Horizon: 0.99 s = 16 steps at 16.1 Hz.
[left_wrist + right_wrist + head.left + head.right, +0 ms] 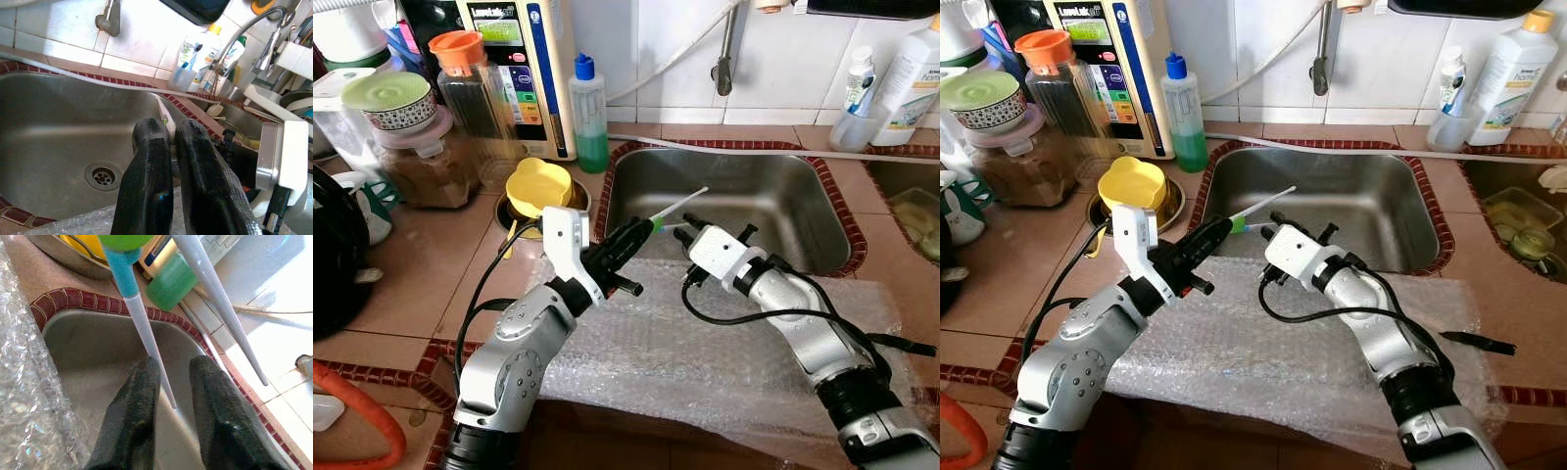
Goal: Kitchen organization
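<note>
Two toothbrushes [677, 208] are clamped in the left gripper [641, 233] at frame centre, over the sink [803, 211], likely for handover. The right gripper [683, 227] is held parted just beside them, grasping nothing.

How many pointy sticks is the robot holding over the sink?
2. Both poke out of the shut left gripper above the sink: a long white stick pointing up, and a blue-collared stick reaching between the open right gripper fingers.
</note>
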Motion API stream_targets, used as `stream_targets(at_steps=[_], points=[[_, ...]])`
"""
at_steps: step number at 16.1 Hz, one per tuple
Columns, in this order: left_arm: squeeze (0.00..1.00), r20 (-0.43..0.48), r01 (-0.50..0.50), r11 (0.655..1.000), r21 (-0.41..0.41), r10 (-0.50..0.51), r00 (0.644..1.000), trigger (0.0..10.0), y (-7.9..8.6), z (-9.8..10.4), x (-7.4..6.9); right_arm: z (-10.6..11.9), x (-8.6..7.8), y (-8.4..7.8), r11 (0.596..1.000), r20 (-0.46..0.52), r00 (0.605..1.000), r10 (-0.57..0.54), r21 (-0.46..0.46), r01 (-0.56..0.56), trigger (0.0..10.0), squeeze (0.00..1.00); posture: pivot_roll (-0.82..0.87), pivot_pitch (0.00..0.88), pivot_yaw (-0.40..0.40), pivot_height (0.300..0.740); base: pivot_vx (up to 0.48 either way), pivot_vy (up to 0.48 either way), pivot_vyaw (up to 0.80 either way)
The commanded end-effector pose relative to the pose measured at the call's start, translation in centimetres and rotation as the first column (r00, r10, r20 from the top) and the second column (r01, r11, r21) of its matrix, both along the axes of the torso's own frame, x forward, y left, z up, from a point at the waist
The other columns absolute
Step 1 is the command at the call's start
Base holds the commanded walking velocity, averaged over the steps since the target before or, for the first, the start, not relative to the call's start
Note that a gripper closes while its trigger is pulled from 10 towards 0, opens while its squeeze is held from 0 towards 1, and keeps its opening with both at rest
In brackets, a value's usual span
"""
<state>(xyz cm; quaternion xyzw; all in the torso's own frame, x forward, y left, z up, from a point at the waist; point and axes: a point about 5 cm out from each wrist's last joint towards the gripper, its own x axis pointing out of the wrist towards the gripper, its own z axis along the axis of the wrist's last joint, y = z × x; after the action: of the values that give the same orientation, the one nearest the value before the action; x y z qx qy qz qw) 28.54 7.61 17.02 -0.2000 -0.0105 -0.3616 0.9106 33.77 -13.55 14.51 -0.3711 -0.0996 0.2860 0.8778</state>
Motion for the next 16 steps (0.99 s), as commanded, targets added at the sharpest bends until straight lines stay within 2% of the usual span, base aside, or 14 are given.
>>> stream_targets(at_steps=[1, 3, 5, 6, 12, 16], points=[[0.0, 0.009, 0.009, 1.0, 0.015, -0.009, 1.0, 2.9, 0.0, 0.2, -0.1, 0.5, 0.2, 0.5, 1.0, 0.013, 1.0, 0.025, 0.001, -0.025, 10.0, 0.0, -0.29, 0.074, 0.097, 0.74, 0.0, 0.0, 0.0], [0.0, 0.01, 0.008, 1.0, 0.011, -0.009, 1.0, 2.9, 0.1, 0.3, -0.1, 0.5, 0.5, 0.6, 1.0, 0.021, 1.0, 0.021, 0.008, -0.021, 10.0, 0.0, -0.28, 0.076, 0.099, 0.74, 0.0, 0.0, 0.0], [0.0, 0.006, 0.02, 1.0, 0.011, -0.02, 1.0, 3.0, -0.1, 0.2, -0.3, 0.6, 0.8, 1.0, 0.999, 0.021, 0.999, 0.034, 0.018, -0.035, 1.8, 0.0, -0.28, 0.076, 0.101, 0.74, 0.0, 0.0, 0.0], [0.0, 0.006, 0.025, 1.0, 0.015, -0.025, 1.0, 3.1, -0.1, 0.2, -0.3, 0.8, 1.1, 1.3, 0.999, 0.018, 0.999, 0.042, 0.026, -0.042, 0.0, 0.0, -0.28, 0.076, 0.103, 0.74, 0.0, 0.0, 0.0], [0.0, 0.001, 0.033, 0.999, 0.022, -0.033, 0.999, 2.9, 0.0, 0.1, -0.5, 0.5, 1.2, 2.8, 0.994, 0.015, 0.994, 0.109, 0.022, -0.109, 0.0, 0.0, -0.27, 0.079, 0.11, 0.74, 0.0, 0.0, 0.0], [0.0, 0.001, 0.04, 0.999, 0.031, -0.04, 0.999, 3.0, -0.1, 0.1, -0.6, 0.2, 1.2, 3.0, 0.992, 0.015, 0.992, 0.129, 0.011, -0.129, 0.0, 0.0, -0.27, 0.078, 0.112, 0.74, 0.0, 0.0, 0.0]])
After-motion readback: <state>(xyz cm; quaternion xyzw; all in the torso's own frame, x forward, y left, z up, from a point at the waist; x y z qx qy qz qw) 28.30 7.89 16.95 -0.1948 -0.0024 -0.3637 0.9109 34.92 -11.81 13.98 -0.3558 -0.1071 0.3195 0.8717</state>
